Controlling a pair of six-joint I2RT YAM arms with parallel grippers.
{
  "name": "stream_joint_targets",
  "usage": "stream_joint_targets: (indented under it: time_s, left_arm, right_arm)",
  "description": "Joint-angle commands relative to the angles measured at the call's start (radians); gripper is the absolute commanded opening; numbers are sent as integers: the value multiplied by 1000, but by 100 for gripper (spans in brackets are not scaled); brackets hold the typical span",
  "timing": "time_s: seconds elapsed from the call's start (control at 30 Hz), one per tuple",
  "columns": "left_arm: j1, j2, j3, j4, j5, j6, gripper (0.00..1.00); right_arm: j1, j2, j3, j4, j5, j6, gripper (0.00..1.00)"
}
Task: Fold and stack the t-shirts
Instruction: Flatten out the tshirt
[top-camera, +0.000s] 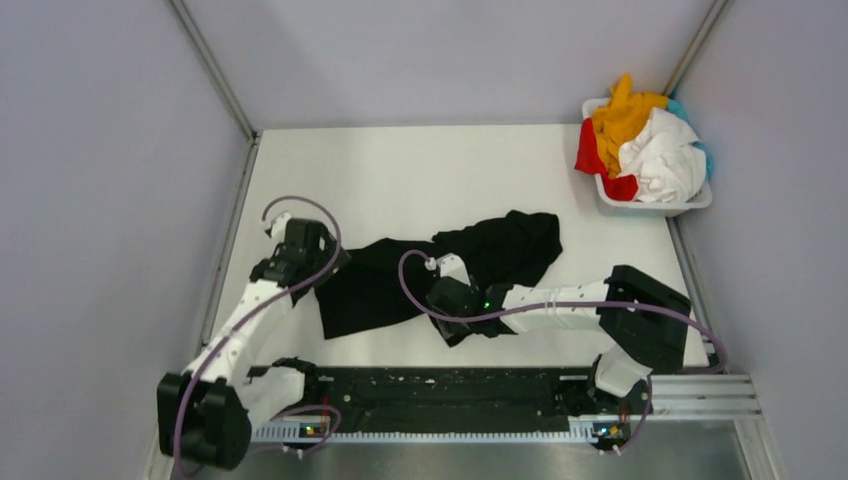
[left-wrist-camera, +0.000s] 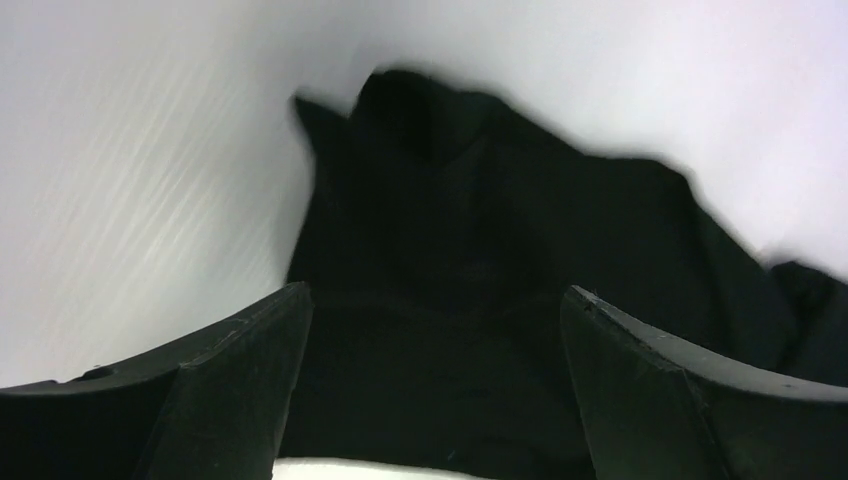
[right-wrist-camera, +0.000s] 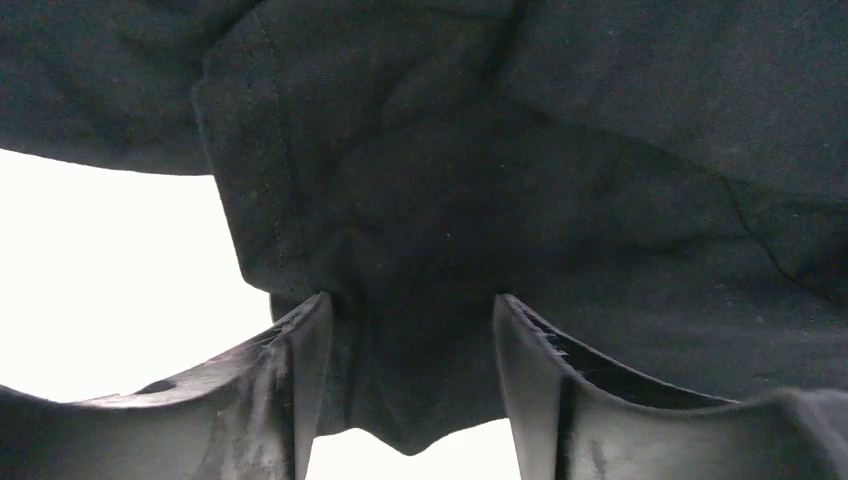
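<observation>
A large black t-shirt (top-camera: 505, 250) lies crumpled across the middle of the white table (top-camera: 420, 170). My left gripper (top-camera: 322, 268) is at its left edge. In the left wrist view the jaws (left-wrist-camera: 435, 300) stand wide apart over the black cloth (left-wrist-camera: 480, 200), gripping nothing. My right gripper (top-camera: 445, 290) is at the shirt's near right part. In the right wrist view its jaws (right-wrist-camera: 410, 305) stand partly apart with a fold of black cloth (right-wrist-camera: 500, 150) between them. Orange-yellow (top-camera: 625, 115), red (top-camera: 592, 152), white (top-camera: 665, 160) and teal (top-camera: 682, 108) t-shirts are piled in the basket.
A white plastic basket (top-camera: 650, 208) stands at the far right corner of the table. Grey walls close in the left, back and right sides. The arm bases and a black rail (top-camera: 450, 390) run along the near edge.
</observation>
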Motion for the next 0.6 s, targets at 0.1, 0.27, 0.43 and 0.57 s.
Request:
stream_joint_targets:
  time_s: [0.1, 0.27, 0.43, 0.57]
  left_arm:
    - [0, -292, -276, -200, 85, -164, 99]
    - [-2, -384, -316, -235, 131, -194, 99]
    - [-8, -408, -338, -255, 164, -197, 98]
    - [-28, -369, -381, -221, 205, -229, 94]
  right_arm:
    - [1, -78, -78, -97, 160, 103, 16]
    - [-61, -220, -109, -141, 248, 145, 0]
    - [-177, -424, -156, -169, 261, 151, 0]
    - [-228, -566, -176, -186, 266, 139, 0]
